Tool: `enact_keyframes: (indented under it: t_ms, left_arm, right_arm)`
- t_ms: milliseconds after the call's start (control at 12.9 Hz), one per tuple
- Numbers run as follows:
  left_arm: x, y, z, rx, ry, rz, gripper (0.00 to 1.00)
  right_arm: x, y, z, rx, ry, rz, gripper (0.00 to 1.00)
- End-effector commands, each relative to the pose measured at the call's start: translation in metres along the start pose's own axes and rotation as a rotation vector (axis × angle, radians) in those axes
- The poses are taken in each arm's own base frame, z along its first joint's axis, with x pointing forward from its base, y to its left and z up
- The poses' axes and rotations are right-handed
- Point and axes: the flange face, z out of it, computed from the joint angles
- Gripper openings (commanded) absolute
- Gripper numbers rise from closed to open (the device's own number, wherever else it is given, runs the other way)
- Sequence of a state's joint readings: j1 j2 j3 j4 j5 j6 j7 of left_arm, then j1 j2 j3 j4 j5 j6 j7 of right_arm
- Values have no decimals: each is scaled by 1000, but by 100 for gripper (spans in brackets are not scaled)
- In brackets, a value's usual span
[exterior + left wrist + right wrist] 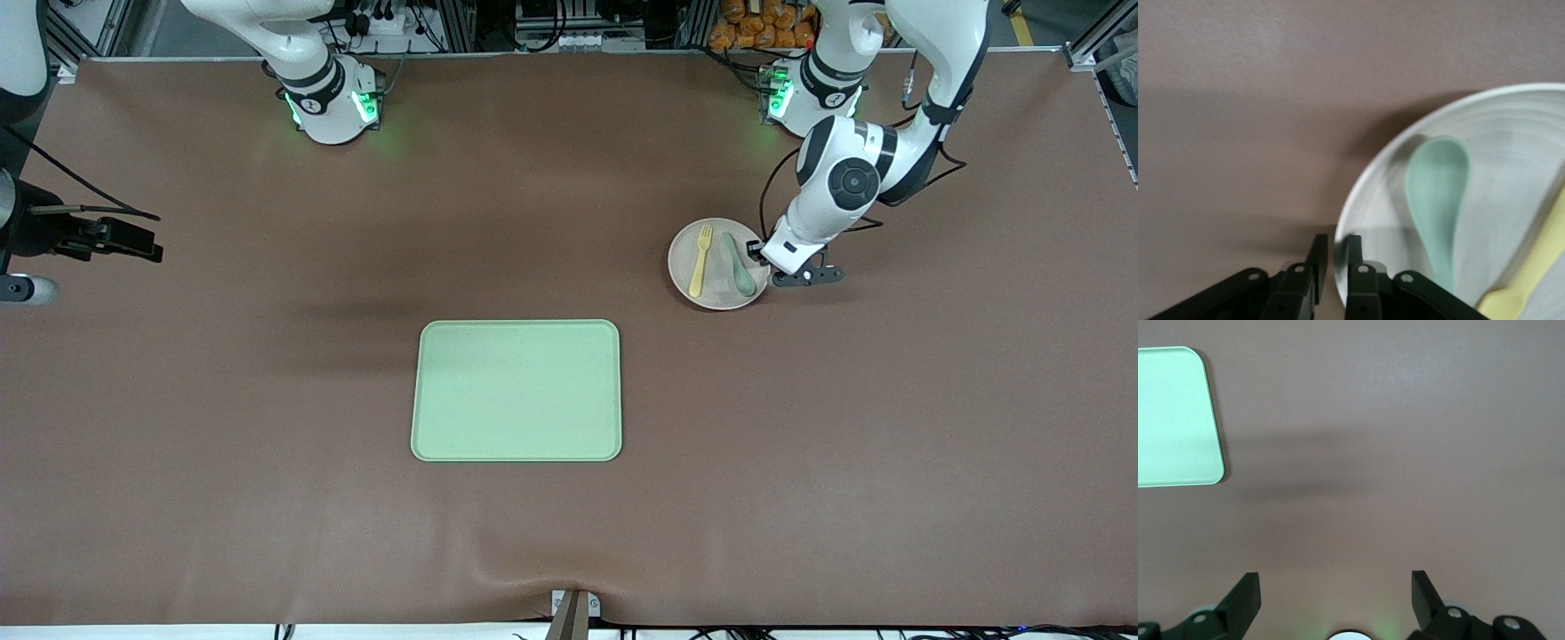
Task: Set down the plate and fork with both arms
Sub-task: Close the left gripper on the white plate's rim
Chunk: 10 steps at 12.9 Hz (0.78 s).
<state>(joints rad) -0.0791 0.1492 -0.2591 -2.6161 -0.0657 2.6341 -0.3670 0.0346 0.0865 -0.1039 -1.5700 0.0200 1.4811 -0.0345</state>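
Observation:
The pale plate [711,299] lies on the brown table toward the left arm's end, with the yellow fork [701,260] and a muted-green spoon [739,267] lying side by side in it. My left gripper [758,255] is down at the plate's rim on the left arm's side. In the left wrist view the left gripper [1335,250] has one finger outside and one inside the plate [1511,133], pinched close on the rim, with the spoon [1438,187] and fork [1531,280] beside it. My right gripper [1336,587] hangs open over bare table, holding nothing.
A light-green rectangular tray [516,391] lies mid-table, nearer the front camera than the plate; its corner [1171,413] shows in the right wrist view. My black right gripper juts in at the right arm's end of the table.

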Motion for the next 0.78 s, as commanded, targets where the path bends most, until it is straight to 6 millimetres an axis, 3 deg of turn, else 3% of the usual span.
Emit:
enact_keyframes:
  t_ms: [0,155,465,698]
  left_arm:
    - [0,-5,1,-8,10,9,15]
    - [1,-4,1,-9,10,9,15]
    - [5,-1,-2,-13,18,12,0]
    - [8,1,-6,-15,22,13,0]
  right_arm:
    - [-1,-2,-3,-12,8,1,100]
    - [-2,-1,-2,-11,3,3,100]
    - [-1,-3,-2,-12,11,-2,100]
    - [0,6,1,-9,3,11,100]
